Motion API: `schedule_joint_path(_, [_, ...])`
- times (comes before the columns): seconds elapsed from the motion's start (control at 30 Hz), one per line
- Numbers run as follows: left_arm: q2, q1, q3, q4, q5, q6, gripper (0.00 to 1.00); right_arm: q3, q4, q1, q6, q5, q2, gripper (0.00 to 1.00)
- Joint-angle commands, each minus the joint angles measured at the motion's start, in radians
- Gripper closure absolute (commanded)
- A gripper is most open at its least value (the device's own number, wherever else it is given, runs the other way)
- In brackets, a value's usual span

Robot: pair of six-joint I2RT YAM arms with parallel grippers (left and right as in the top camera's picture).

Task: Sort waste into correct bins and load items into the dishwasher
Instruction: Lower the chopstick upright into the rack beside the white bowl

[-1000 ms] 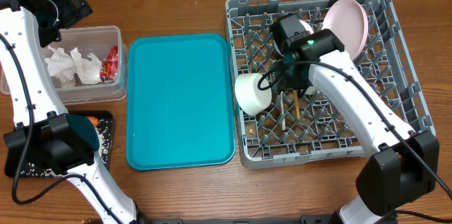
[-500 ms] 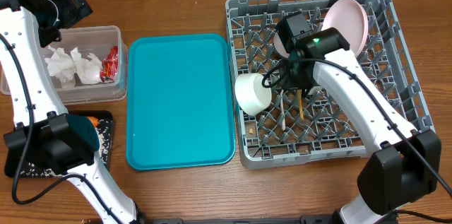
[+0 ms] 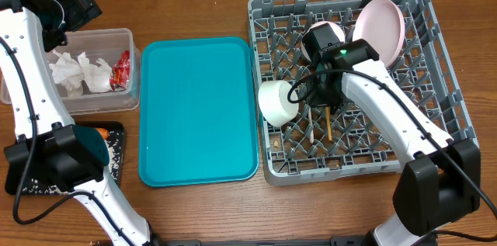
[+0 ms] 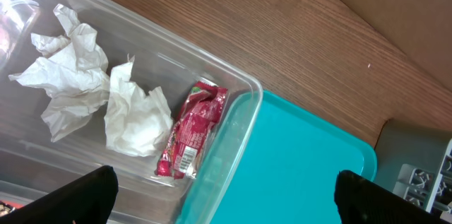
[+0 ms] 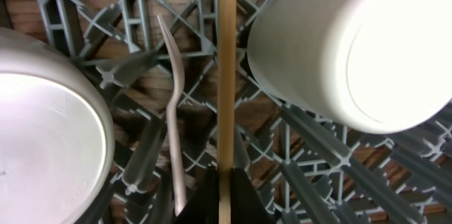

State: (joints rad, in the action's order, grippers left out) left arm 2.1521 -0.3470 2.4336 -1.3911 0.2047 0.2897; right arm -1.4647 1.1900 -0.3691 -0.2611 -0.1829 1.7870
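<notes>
My right gripper is closed on the wooden stick inside the rack, with the fork just left of it. My left gripper (jaws wide) hangs above the tub with the wrapper.

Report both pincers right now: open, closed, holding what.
Left pincer: open, holding nothing, over the clear tub.
Right pincer: closed on the wooden stick, above the dish rack.
</notes>
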Motion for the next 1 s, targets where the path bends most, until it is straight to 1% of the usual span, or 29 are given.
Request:
schedule_joint_path(0.0, [-0.041,0.000,0.024,0.000,-0.003,0.014,0.00,0.006,-0.015,-0.001,0.008,0.024,-0.006,0.96])
schedule_joint_path(0.17, [-0.041,0.000,0.024,0.000,-0.004,0.014,0.00,0.006,-0.042,-0.001,0.023,0.031,-0.006,0.96])
schedule_joint_path(0.3, [-0.041,0.000,0.024,0.000,-0.003,0.014,0.00,0.006,-0.026,-0.001,0.026,0.031,-0.006,0.96])
schedule_joint_path(0.33, [-0.041,0.000,0.024,0.000,-0.004,0.014,0.00,0.006,-0.022,-0.001,0.026,0.031,-0.006,0.93])
schedule_joint_path(0.37, [-0.041,0.000,0.024,0.000,-0.004,0.014,0.00,0.006,-0.018,-0.001,0.026,0.031,-0.006,0.89])
schedule_joint_path(0.4, [-0.041,0.000,0.024,0.000,-0.003,0.014,0.00,0.006,-0.018,-0.001,0.026,0.031,-0.006,0.77])
schedule_joint_path(0.43, [-0.041,0.000,0.025,0.000,-0.004,0.014,0.00,0.006,-0.018,-0.001,0.026,0.031,-0.006,0.68])
schedule_joint_path(0.47, [-0.041,0.000,0.024,0.000,-0.003,0.014,0.00,0.006,-0.018,-0.001,0.026,0.031,-0.006,0.62])
schedule_joint_path(0.53, [-0.041,0.000,0.024,0.000,-0.004,0.014,0.00,0.005,-0.019,-0.001,0.026,0.031,-0.006,0.52])
schedule_joint_path(0.6, [-0.041,0.000,0.024,0.000,-0.004,0.014,0.00,-0.008,-0.018,-0.001,0.026,0.032,-0.007,0.51])
schedule_joint_path(0.7, [-0.041,0.000,0.024,0.000,-0.004,0.014,0.00,-0.051,-0.008,0.000,0.027,0.100,-0.029,0.50])
schedule_joint_path(0.73, [-0.041,0.000,0.024,0.000,-0.003,0.014,0.00,-0.074,-0.006,0.000,0.031,0.148,-0.045,0.50])
schedule_joint_path(0.77, [-0.041,0.000,0.024,0.000,-0.003,0.014,0.00,-0.118,-0.006,0.000,0.032,0.241,-0.083,0.48])
schedule_joint_path(0.8, [-0.041,0.000,0.024,0.000,-0.003,0.014,0.00,-0.137,-0.006,0.000,0.032,0.270,-0.100,0.44])
schedule_joint_path(0.83, [-0.041,0.000,0.024,0.000,-0.003,0.014,0.00,-0.159,-0.006,0.000,0.029,0.298,-0.123,0.29])
schedule_joint_path(0.87, [-0.041,0.000,0.024,0.000,-0.003,0.014,0.00,-0.176,-0.006,0.000,0.029,0.313,-0.143,0.00])
schedule_joint_path(0.97, [-0.041,0.000,0.024,0.000,-0.004,0.014,0.00,-0.197,-0.007,-0.003,0.029,0.320,-0.198,0.00])
